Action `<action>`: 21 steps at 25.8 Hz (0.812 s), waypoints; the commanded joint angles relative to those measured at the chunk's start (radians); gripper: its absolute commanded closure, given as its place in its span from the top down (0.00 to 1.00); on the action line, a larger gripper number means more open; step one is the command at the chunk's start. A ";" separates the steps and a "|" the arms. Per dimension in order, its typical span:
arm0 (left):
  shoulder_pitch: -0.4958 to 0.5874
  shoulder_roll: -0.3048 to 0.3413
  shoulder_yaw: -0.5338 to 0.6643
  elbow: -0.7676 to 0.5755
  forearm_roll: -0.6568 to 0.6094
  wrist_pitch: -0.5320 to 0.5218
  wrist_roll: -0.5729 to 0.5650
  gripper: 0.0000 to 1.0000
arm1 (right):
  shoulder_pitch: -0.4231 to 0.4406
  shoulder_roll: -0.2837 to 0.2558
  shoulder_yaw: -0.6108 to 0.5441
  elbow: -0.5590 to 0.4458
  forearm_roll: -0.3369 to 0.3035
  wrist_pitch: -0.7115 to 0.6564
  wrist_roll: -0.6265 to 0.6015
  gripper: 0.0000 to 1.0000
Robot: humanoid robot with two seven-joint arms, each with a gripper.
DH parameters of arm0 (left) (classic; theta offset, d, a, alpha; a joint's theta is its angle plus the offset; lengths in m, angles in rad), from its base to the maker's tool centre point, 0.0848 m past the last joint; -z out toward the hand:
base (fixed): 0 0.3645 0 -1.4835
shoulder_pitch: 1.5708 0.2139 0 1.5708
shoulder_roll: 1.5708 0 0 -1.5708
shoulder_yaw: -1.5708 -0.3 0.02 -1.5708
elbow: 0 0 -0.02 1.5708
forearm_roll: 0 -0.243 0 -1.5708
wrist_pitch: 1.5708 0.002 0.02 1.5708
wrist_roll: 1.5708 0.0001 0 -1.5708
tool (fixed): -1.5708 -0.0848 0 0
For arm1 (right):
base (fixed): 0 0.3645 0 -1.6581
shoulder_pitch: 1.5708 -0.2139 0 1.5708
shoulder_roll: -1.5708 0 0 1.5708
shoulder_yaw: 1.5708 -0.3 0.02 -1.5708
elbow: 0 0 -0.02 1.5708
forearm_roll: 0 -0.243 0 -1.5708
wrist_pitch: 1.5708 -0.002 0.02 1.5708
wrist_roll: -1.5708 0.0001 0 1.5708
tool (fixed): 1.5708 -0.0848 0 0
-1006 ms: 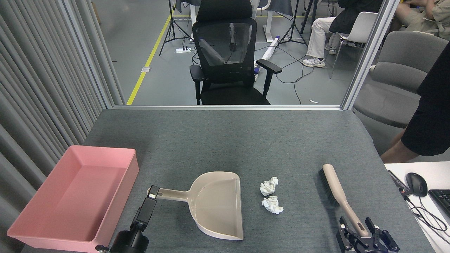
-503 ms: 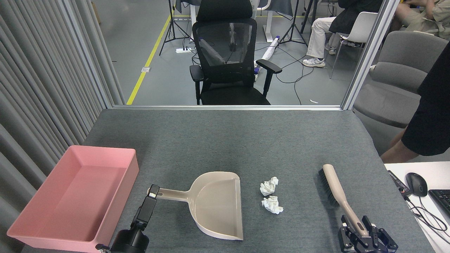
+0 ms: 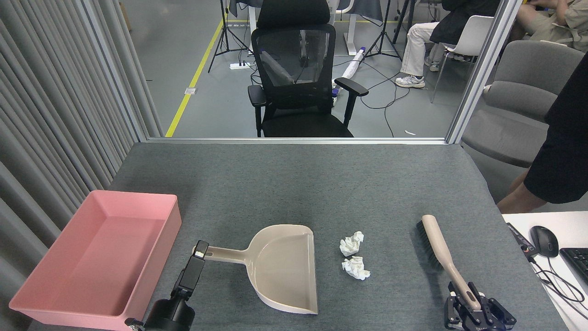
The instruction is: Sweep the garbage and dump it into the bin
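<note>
The left hand reaches up from the lower left edge and sits at the tip of the beige dustpan's long handle. It appears slim and dark, seen end-on, so I cannot tell whether its fingers are apart or clamped on the handle. The pan's scoop extends away to the right of this hand, lying flat on the grey table with its open mouth facing right.

The garbage, two crumpled white tissue wads, lies on the table just right of the dustpan's mouth, one wad behind the other and nearly touching. They rest between the two hands, nearer the pan than the brush.

The right hand is at the lower right edge, its dark fingers closed around the end of the brush handle. The brush stretches away from this hand toward the upper left, bristles along its left side, resting on the table.

The bin, a shallow pink tray, sits left of the left hand at the table's left edge, and nothing shows inside it.
</note>
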 commanded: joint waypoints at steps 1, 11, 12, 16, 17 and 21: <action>0.000 0.001 0.000 0.001 0.000 0.000 0.000 0.99 | 0.001 0.000 0.000 0.000 0.000 0.000 0.002 0.37; 0.001 0.001 -0.002 -0.001 0.000 0.000 0.000 0.99 | 0.002 0.000 0.000 0.000 0.000 -0.014 -0.018 0.08; 0.003 0.001 -0.002 -0.001 0.000 0.000 -0.002 0.99 | 0.002 0.000 0.000 0.000 0.000 -0.016 -0.019 0.08; 0.004 0.001 -0.006 0.005 0.000 0.000 -0.003 0.99 | 0.004 0.000 0.000 0.000 0.000 -0.016 -0.019 0.06; 0.006 0.001 -0.008 0.011 0.000 0.000 -0.003 0.99 | 0.004 0.000 0.000 0.000 0.000 -0.016 -0.019 0.06; 0.007 0.001 -0.009 0.054 0.000 0.000 -0.003 0.99 | 0.007 0.000 0.000 -0.001 0.000 -0.016 -0.021 0.06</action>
